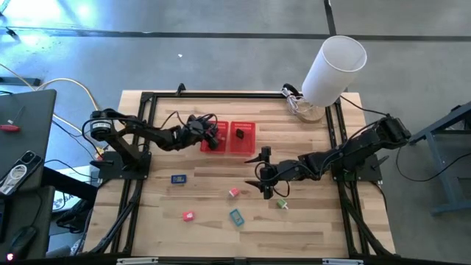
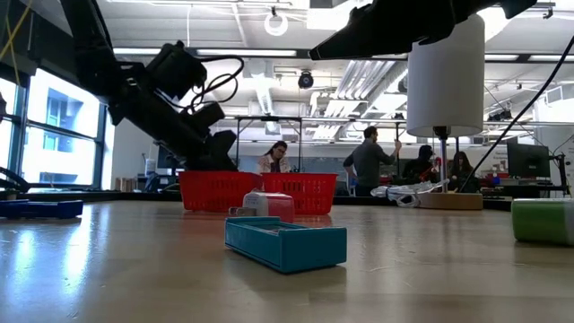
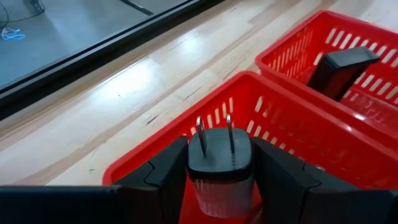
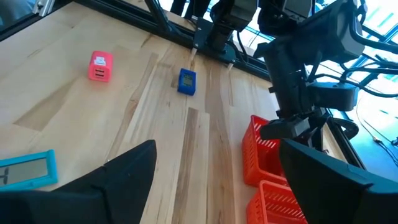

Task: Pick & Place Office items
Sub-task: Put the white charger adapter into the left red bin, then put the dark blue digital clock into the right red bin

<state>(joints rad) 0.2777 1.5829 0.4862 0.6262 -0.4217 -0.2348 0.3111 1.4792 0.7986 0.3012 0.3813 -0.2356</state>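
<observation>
Black plug (image 3: pixel 220 163) between left pincer (image 3: pixel 221 180) fingers, seemingly gripped.

So the left gripper (image 3: pixel 221 180) has a black plug adapter (image 3: pixel 220 163) sitting between its jaws, two metal prongs sticking up, right over the near compartment of the red mesh basket (image 3: pixel 292 124). Another black item (image 3: pixel 341 70) leans in the far compartment. Light wood surface (image 3: pixel 124 106) beyond.
</observation>
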